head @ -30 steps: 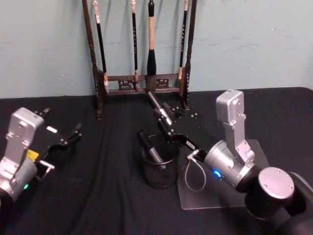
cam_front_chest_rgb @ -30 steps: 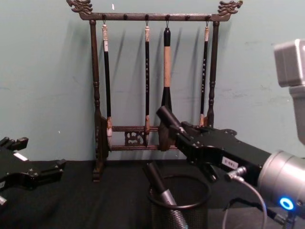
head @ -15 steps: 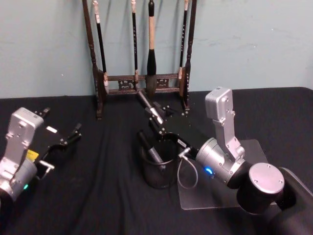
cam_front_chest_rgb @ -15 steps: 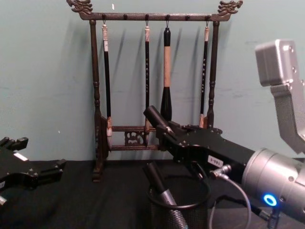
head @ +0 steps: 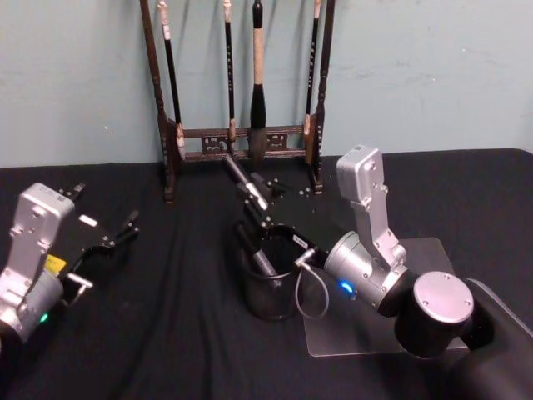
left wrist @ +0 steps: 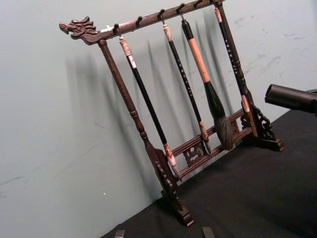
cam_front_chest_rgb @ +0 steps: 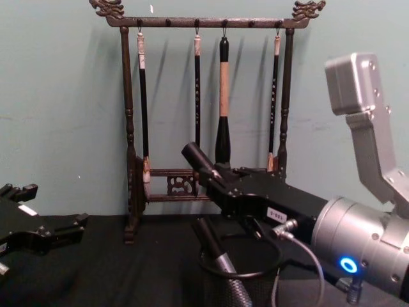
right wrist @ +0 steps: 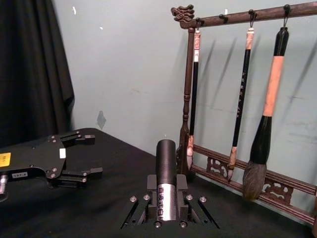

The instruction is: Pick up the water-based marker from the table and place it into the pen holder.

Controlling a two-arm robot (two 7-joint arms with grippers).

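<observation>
Above the pen holder (head: 269,287), right tool (head: 250,200) clamped on a marker (head: 240,182), tilted up toward the brush rack (head: 241,137). Second marker (head: 260,258) inside the holder. Left tool (head: 125,229) spread apart over the desk (head: 166,333).

Table (head: 166,333) covered in matt black cloth, wall (head: 83,75) matt painted teal, a bit scuffed. Brush rack (cam_front_chest_rgb: 128,128) is dark carved wood with slight sheen, pen holder (head: 271,300) black wire mesh with smooth solid rim, and the marker (right wrist: 166,183) in the right gripper (right wrist: 166,210) has a matt black cap over a shiny silver barrel. Both grippers, left gripper (head: 104,237) too, are matt black metal plates with small screws, arm housings brushed silver metal, and a clear glossy plastic sheet (head: 433,250) lies under the right arm.
</observation>
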